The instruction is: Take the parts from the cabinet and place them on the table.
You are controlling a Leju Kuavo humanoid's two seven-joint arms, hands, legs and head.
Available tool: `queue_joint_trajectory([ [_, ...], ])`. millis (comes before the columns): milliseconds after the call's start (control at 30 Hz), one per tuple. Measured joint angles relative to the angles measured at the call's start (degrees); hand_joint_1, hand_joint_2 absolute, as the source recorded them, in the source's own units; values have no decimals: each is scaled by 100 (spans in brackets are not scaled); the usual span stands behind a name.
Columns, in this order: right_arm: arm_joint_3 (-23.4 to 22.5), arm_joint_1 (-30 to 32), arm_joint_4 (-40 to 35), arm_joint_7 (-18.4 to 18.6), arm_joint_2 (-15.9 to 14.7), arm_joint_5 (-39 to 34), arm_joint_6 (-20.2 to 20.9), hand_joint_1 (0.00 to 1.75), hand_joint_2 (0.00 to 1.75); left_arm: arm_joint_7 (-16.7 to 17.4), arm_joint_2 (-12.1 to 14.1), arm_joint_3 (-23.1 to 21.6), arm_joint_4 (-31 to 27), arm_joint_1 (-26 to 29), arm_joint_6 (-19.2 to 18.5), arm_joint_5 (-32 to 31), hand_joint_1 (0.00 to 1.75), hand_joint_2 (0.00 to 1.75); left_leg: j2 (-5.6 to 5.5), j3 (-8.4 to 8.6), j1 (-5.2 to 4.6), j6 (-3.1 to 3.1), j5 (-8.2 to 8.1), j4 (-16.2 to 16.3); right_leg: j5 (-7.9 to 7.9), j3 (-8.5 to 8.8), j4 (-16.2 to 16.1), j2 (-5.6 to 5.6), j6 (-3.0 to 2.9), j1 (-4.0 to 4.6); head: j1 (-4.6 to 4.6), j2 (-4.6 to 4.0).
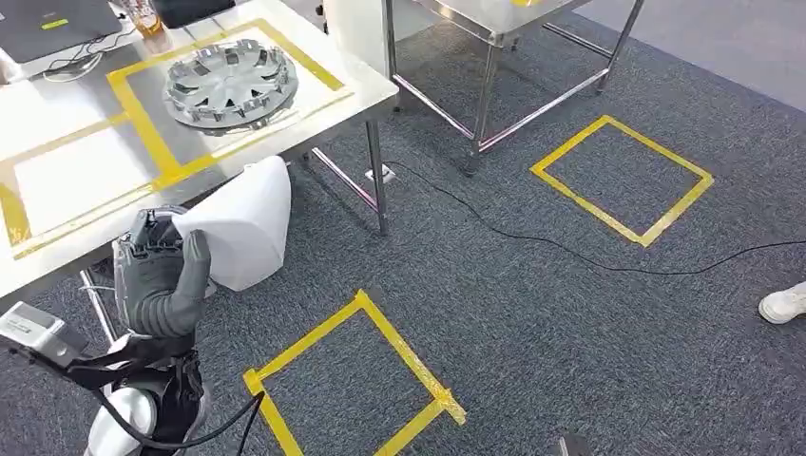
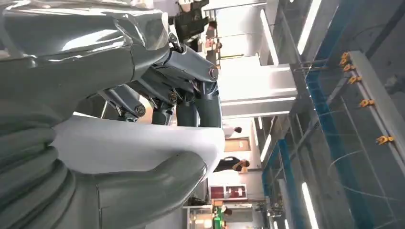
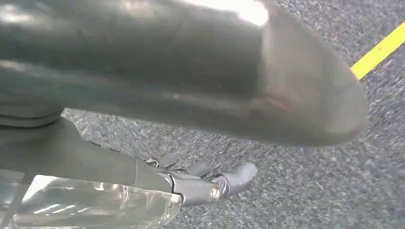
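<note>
A white curved shell part (image 1: 242, 223) hangs just off the near edge of the white table (image 1: 76, 171). My left hand (image 1: 157, 275) grips it from below. In the left wrist view the thumb sits on one side of the white part (image 2: 138, 143) and the fingers (image 2: 191, 95) wrap over the other side. A silver wheel cover (image 1: 231, 84) lies on the table inside a yellow taped frame. My right hand (image 3: 119, 162) hangs over grey carpet, holding nothing, with its fingers (image 3: 229, 179) apart from the thumb.
A steel-legged table (image 1: 494, 57) stands ahead to the right. Two yellow tape squares (image 1: 623, 176) (image 1: 352, 380) mark the carpet, and a black cable (image 1: 570, 252) runs across it. A person's white shoe (image 1: 784, 304) is at the right edge. A laptop (image 1: 57, 24) sits at the table's far left.
</note>
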Motion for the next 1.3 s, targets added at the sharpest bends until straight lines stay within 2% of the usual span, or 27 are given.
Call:
queue_joint_trajectory([
  [33, 0, -4, -2, 0, 2, 0, 0, 0, 0, 0, 0, 0, 0, -2, 0, 0, 175, 175, 7, -28, 10, -9, -13, 43, -8, 46, -8, 13, -16, -48, 0, 0],
  [100, -2, -6, -2, 0, 0, 0, 0, 0, 0, -2, 2, 2, -4, -20, 0, 0, 175, 175, 88, -357, 36, -80, -64, 594, -59, 116, -23, 17, -84, -35, -24, 0],
  [200, -2, 0, -2, 0, -4, -2, 0, 0, 0, -2, 4, 2, -2, -5, 2, 0, 175, 175, 119, -1173, 87, -155, -632, 1853, -173, 218, -23, 19, -124, -1, -18, 0],
  [233, -2, 7, 0, 0, -4, -2, 2, 0, 0, -2, 7, 2, -2, -4, 4, 0, 175, 175, 119, -1310, 92, -158, -650, 1954, -218, 269, -23, 23, -121, 9, -20, 0],
  [267, -2, 15, 0, 0, -4, -2, 2, 0, 0, -2, 7, 2, -2, -4, 7, 0, 175, 175, 119, -1303, 92, -145, -496, 1776, -264, 334, -23, 28, -123, 20, -18, 0],
  [300, -2, 16, 0, 0, -4, -2, 2, 0, 0, -2, 7, 2, -2, -5, 7, 0, 175, 175, 119, -1170, 86, -113, -198, 1365, -311, 411, -24, 35, -123, 43, -20, 0],
  [367, -2, 13, -2, 0, 2, -2, 2, 0, 0, -2, 7, 2, -4, -8, 7, 0, 175, 175, 128, -750, 36, 53, 503, 301, -406, 548, -43, 37, -125, 79, -17, 0],
  [400, 4, 8, -2, 0, 70, 0, 9, 0, 0, -2, 7, 2, -4, -10, 7, 0, 175, 175, 138, -693, -18, 139, 567, 139, -441, 571, -44, 36, -116, 67, 21, 0],
  [433, 0, -14, -2, 0, 50, -2, 7, 0, 0, 0, 4, 0, -4, -12, 7, 0, 175, 175, 138, -692, -34, 162, 452, 98, -459, 591, -93, 55, -87, 67, 41, 0],
  [500, 2, -2, -2, 5, 54, -2, 7, 0, 0, -4, 9, 2, -22, -16, 7, -2, 175, 175, 135, -605, -87, 230, 513, -73, -393, 656, -71, 17, 10, 58, 22, 0],
  [533, 2, -14, -2, 4, 57, -2, 7, 0, 0, -2, 9, 4, -22, -15, 7, -2, 175, 175, 123, -469, -63, 272, 510, -112, -385, 723, -88, 14, 28, 64, 13, 0],
  [567, 2, -14, -2, 4, 61, -2, 7, 0, 0, 0, 2, 2, -26, -10, 9, -2, 175, 175, 131, -340, -20, 259, 528, -192, -470, 673, 13, 4, 10, 50, 22, 0],
  [600, 4, -25, -2, 0, 57, 0, 7, 0, 0, -4, 0, 2, -31, -38, 7, -4, 175, 175, 137, -286, -15, 282, 520, -196, -536, 553, 282, 13, -13, 59, 39, -2],
  [700, 4, -37, -2, -2, 24, -4, 4, 0, 0, -2, -9, 0, -31, -28, 2, -2, 175, 175, 107, -259, -22, 279, 434, -190, -963, -322, 1576, 11, -27, 37, 44, 0],
  [733, 4, -10, -2, 0, 22, -4, 4, 0, 0, -2, -11, 0, -24, -23, 2, -2, 175, 175, 87, -232, -20, 262, 397, -185, -1046, -536, 1780, 10, -2, 31, 50, 0],
  [800, 4, 9, 0, 0, 2, -7, 2, 0, 0, -2, -11, 0, -13, -17, 2, -2, 175, 175, 62, -127, -13, 221, 320, -165, -776, -496, 1329, 6, 130, -15, 48, 0],
  [867, 4, 8, 0, 0, -13, -7, 2, 0, 0, -2, -13, 0, -11, -21, 2, -2, 175, 175, 60, -6, 8, 157, 193, -102, -150, -130, 256, 1, 312, -63, 50, 0],
  [900, 7, 16, 2, 0, -7, -7, 2, 0, 0, -4, -13, 0, -7, -21, 7, 0, 175, 175, 61, -13, -10, 102, 115, -30, 106, -98, 21, -36, 290, -55, 48, 0],
  [933, 7, 0, 4, 0, -7, -4, 9, 0, 0, -2, -11, 0, -2, -21, 11, 0, 175, 175, 47, -25, -14, 80, 79, 8, -37, -102, 4, -50, 111, -30, 52, 0],
  [967, 7, -2, 4, 0, -9, -2, 15, 0, 0, -2, -13, 0, -2, -29, 15, 4, 175, 175, 55, -67, -19, 40, 52, 22, 73, -66, 30, -33, 29, -1, 35, 0],
  [1000, 9, 3, 4, -2, -7, 11, 15, 0, 0, -4, -13, -2, 0, -21, 15, 4, 175, 175, 53, -62, -18, 19, 55, 48, 64, -94, 26, -34, -27, -1, 37, 0],
  [1067, 33, -9, 4, -2, 4, 30, 18, 0, 0, -4, -13, 0, 0, -30, 18, 4, 175, 175, 67, -110, 2, -24, -8, 83, 74, -40, 15, -19, -57, -55, 31, 0],
  [1100, 42, -18, 4, -2, -4, 33, 18, 0, 0, -8, -11, 0, -2, -40, 18, 4, 175, 175, 87, -202, 15, -75, -80, 292, 58, -17, 13, -19, -80, -55, 20, 0],
  [1200, 66, -27, 4, -2, -7, 46, 18, 0, 0, -15, -9, 0, 0, -29, 31, 4, 175, 175, 116, -953, 97, -176, -613, 1581, 17, -4, 15, -22, -131, -32, 9, 0],
  [1233, 81, -26, 4, -2, -11, 50, 18, 0, 0, -15, -2, 0, 0, -22, 37, 7, 175, 175, 117, -1172, 114, -192, -700, 1888, 4, -2, 16, -26, -140, -22, 9, 0],
  [1267, 90, -25, 4, -2, -11, 52, 17, 0, 0, -15, 4, 0, 0, -19, 39, 9, 175, 175, 119, -1244, 124, -191, -626, 1893, -9, 13, 16, -27, -133, -18, 6, 0],
  [1300, 94, -27, 4, -2, -9, 63, 18, 0, 0, -15, 7, 0, 0, -18, 46, 9, 175, 175, 123, -1173, 123, -177, -436, 1644, -21, 34, 16, -33, -140, -8, 9, 0],
])
